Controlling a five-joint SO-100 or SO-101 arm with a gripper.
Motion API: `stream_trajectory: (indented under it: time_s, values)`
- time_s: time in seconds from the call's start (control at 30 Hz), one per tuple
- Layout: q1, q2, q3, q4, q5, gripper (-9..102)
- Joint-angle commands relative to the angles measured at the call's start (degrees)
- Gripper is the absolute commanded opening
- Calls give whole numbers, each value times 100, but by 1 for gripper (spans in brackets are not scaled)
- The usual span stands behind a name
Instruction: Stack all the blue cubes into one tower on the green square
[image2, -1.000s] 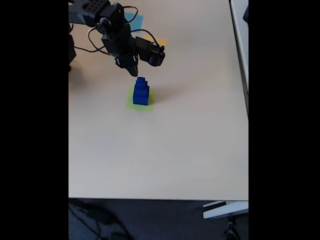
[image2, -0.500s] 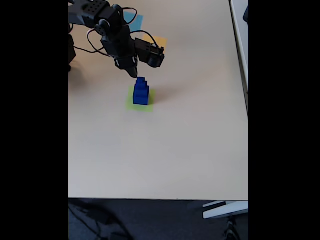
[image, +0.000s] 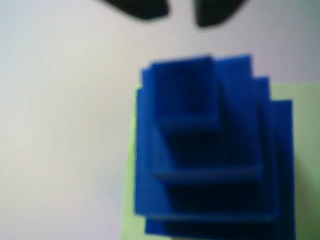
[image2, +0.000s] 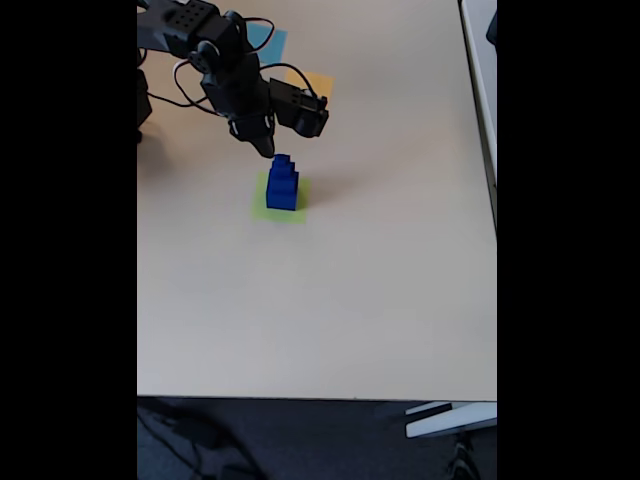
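1. The green square (image2: 281, 200) lies flat on the pale bench (image2: 330, 300), nearer the far edge than the near one and left of the middle in the fixed view. It carries the tower (image2: 282, 184), which is all four blue cubes piled in steps – largest at the bottom, smallest on top.

2. In the wrist view the tower (image: 210, 150) is seen from above and blurred, its four stepped tiers showing as nested blue squares. The green square (image: 130, 210) shows along the tower's left side and at its upper right.

3. The tower stands upright in the fixed view, its base inside the green square's outline, with a margin of green visible in front and to the left.

4. The pincer (image2: 264, 147) hangs just above and slightly behind the top cube, toward the bench's far-left corner, pointing down. It is not touching the tower as far as the fixed view shows.

5. In the wrist view the two dark fingertips (image: 145, 7) of the pincer (image: 181, 11) appear at the top edge with a gap of bare bench between them – the fingers stand apart and hold nothing. The tower lies below them in that picture, clear of both tips.

6. Near the bench's far edge lie a light-blue paper square (image2: 268, 40) and an orange paper square (image2: 314, 83), both partly hidden by the arm (image2: 215, 55).
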Motion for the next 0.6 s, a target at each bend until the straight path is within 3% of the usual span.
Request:
stream_trajectory:
  time_s: [0.0, 0.57]
  values:
    - [62, 167, -26, -88, -35, 0]
    - [88, 62, -44, -193, -88, 0]
